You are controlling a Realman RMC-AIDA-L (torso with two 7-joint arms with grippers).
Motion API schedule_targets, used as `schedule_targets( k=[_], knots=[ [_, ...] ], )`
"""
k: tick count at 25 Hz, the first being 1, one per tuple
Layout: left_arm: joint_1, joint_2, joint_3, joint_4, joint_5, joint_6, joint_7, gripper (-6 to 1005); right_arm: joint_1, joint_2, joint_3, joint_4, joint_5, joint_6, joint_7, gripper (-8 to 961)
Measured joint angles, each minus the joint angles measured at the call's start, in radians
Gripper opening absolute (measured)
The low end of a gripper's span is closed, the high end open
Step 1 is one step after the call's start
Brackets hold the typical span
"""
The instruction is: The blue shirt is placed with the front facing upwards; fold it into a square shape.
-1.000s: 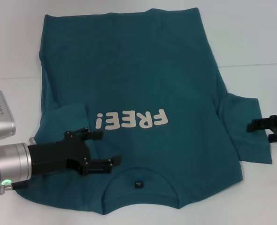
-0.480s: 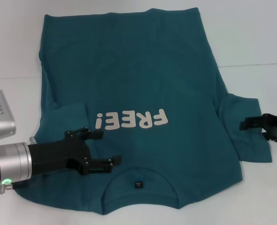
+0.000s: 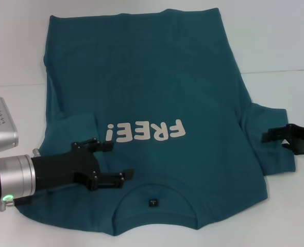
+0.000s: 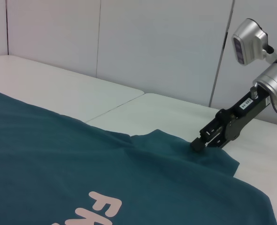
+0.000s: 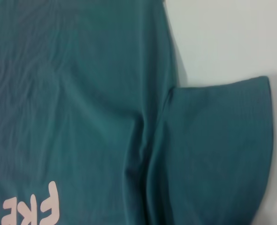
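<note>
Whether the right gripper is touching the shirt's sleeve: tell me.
Touching. In the left wrist view the right gripper has its fingertips pressed into the sleeve of the shirt, the cloth puckering beneath them with no gap.

Teal-blue shirt on a white table, black grippers at either side

The blue shirt (image 3: 157,98) is a plain dark teal-blue with pale cream "FREE!" lettering (image 3: 144,133) and a small dark label (image 3: 151,202) at the neck. The table (image 3: 275,41) is white. The left gripper (image 3: 113,162) is black on a silver wrist with a green light; the right gripper (image 3: 270,136) is black too.
</note>
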State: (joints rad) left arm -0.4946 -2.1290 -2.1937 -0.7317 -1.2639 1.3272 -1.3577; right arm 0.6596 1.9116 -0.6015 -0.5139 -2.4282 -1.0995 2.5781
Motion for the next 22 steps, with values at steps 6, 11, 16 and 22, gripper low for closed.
schedule_targets(
  k=[6,11,16,22],
  knots=[
    [-0.003,0.000,-0.003,-0.001,0.000,-0.002,0.000,950,-0.001,-0.004,-0.006,-0.016,-0.002,0.000,-0.015,640],
    [-0.003,0.001,-0.009,-0.006,0.000,-0.002,-0.003,950,0.003,-0.009,-0.026,-0.043,-0.004,-0.012,-0.021,435],
    [-0.002,0.001,-0.010,-0.008,0.000,-0.002,-0.006,950,0.008,-0.013,-0.052,-0.057,-0.004,-0.017,-0.027,70],
    [-0.002,0.001,-0.011,-0.011,-0.003,-0.002,-0.007,950,0.003,-0.018,-0.051,-0.068,-0.002,-0.022,-0.043,37]
  ],
)
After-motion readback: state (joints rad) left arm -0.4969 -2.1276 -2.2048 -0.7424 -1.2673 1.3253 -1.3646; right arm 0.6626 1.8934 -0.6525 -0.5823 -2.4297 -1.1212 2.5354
